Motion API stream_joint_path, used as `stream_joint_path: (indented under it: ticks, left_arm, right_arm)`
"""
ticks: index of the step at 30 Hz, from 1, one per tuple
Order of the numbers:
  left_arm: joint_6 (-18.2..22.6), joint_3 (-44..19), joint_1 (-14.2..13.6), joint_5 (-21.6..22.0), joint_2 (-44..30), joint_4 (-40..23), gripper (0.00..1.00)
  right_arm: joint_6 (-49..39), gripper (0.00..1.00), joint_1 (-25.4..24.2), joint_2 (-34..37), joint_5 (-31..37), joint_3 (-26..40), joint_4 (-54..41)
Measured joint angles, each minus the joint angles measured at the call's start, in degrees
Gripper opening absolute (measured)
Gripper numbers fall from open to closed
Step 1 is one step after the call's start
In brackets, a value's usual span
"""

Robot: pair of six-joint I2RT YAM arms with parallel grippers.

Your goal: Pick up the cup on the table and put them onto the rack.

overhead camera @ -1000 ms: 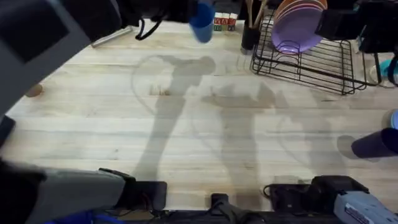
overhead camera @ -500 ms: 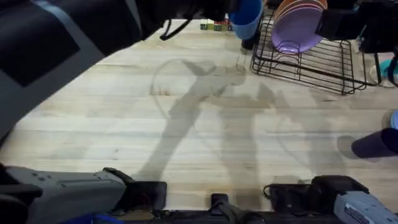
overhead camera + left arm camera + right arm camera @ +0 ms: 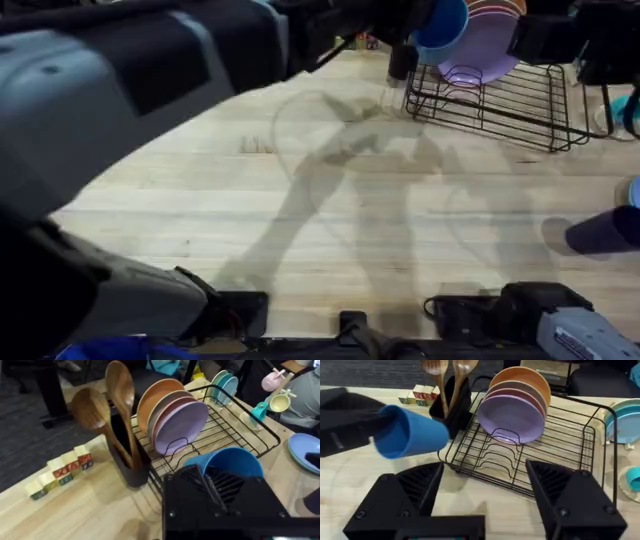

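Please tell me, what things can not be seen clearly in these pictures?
- Left tool grip on the cup: in the right wrist view the arm is a dark blur; in the left wrist view the tool's housing covers the cup's lower part.
- Base of the plates: overlapping, behind rack wires.
- Letters on the small blocks: too small.
- Near left part of the table, overhead: hidden under the raised left arm.

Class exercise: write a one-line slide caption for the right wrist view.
Left gripper carries the blue cup on its side toward the black wire rack holding four plates.
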State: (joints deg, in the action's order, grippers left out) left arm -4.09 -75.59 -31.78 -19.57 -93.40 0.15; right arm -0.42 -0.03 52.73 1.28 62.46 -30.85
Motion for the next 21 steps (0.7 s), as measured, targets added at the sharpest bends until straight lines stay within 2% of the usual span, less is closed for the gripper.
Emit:
stream_joint_path:
  ticks: [7, 12, 21]
  left_arm:
    - [-2.2, 0.0, -0.7, -0.2, -4.5, 7.4, 0.042]
    - [-2.9, 0.0, -0.7, 0.3, -7.0, 7.8, 0.042]
    - [-3.7, 0.0, -0.7, 3.6, -11.7, 10.5, 0.042]
  right_arm:
    - [0.0, 0.995, 0.0, 0.0, 0.0, 0.0, 0.0]
    - [0.0, 0.995, 0.0, 0.0, 0.0, 0.0, 0.0]
    - [0.0, 0.995, 0.0, 0.0, 0.0, 0.0, 0.0]
